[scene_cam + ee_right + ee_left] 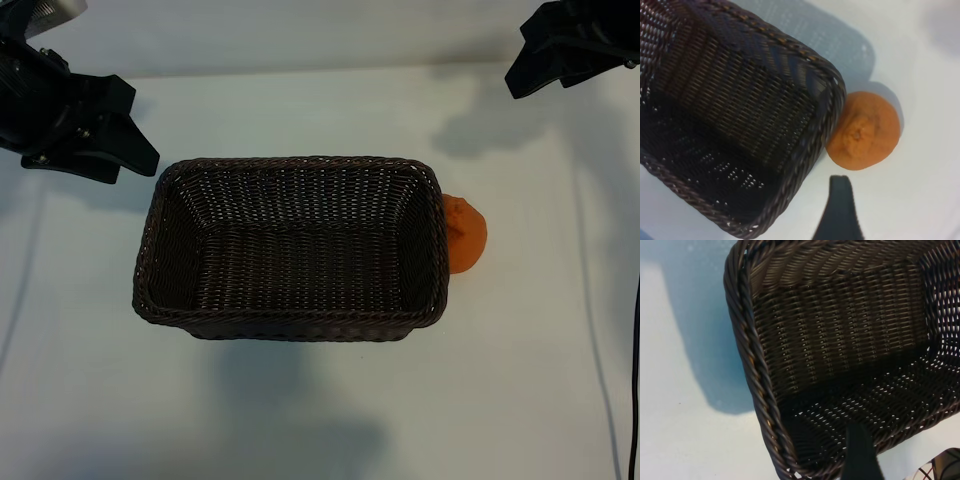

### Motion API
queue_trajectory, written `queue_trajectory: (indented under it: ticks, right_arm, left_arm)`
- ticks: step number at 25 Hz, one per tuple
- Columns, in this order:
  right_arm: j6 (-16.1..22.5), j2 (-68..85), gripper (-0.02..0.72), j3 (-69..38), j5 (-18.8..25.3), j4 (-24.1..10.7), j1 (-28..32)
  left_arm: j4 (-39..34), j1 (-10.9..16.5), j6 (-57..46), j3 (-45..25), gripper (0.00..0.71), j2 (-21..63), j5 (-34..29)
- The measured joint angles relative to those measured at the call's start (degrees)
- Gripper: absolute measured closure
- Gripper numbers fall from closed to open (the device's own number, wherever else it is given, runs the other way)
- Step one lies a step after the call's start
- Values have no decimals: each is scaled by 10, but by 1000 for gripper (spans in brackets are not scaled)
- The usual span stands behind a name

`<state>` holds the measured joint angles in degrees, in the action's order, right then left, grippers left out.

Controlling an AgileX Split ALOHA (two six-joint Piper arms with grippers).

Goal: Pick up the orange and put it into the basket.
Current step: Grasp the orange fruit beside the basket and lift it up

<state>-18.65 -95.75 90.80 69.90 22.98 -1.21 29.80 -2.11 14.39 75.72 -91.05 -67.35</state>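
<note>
Nothing done yet — the orange [466, 234] sits on the worktop against the basket [290, 325], which looks empty. Both end effectors hold nothing — how wide the left end effector [75, 125] and right end effector [570, 45] stand, I cannot tell.

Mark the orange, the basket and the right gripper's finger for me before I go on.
orange [864, 131]: right wrist view, on its knobby top.
basket [290, 329]: exterior view, on the braided rim of the near long side.
right gripper's finger [839, 210]: right wrist view, on the dark finger's surface.
</note>
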Motion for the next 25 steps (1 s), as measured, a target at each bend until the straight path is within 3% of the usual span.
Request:
queue_trajectory:
  ticks: [6,25]
  right_arm:
    - [12,0,150,0,0,-33,0]
    - [11,-46,150,-30,-2,-34,0]
  left_arm:
    - [0,0,1,0,208,0,0]
    - [0,0,2,0,208,0,0]
